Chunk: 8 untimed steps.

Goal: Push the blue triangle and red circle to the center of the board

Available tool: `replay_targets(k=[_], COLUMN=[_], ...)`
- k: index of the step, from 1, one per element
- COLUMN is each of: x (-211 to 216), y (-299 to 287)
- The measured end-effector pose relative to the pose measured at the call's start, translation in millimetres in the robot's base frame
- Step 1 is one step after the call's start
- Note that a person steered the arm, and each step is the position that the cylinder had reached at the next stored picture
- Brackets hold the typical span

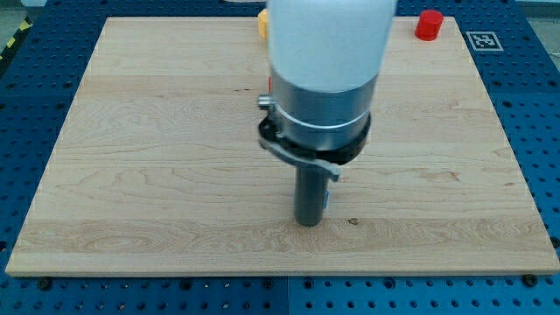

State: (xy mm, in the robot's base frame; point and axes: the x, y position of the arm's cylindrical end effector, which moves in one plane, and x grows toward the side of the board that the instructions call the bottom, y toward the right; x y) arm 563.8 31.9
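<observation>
My tip (308,224) rests on the wooden board (157,157), well below its middle. A blue block (326,201) shows only as a thin sliver against the rod's right side, touching or nearly touching it. Its shape is hidden. A red block (429,24), roundish from here, sits at the board's top right corner, far from my tip. A small red sliver (269,85) peeks out at the left edge of the arm body near the board's middle. I cannot tell what it is.
A yellow block (261,22) is half hidden behind the arm at the board's top edge. The white and grey arm body (324,79) covers the board's centre. A blue pegboard (534,105) surrounds the board, with a marker tag (483,40) at top right.
</observation>
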Motion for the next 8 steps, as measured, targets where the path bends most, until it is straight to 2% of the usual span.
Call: replay_targets(k=[5,6,7,8], x=[-111.3,-67.6,-66.4,-134.3], y=[9.7,57.7,167.0,264.4])
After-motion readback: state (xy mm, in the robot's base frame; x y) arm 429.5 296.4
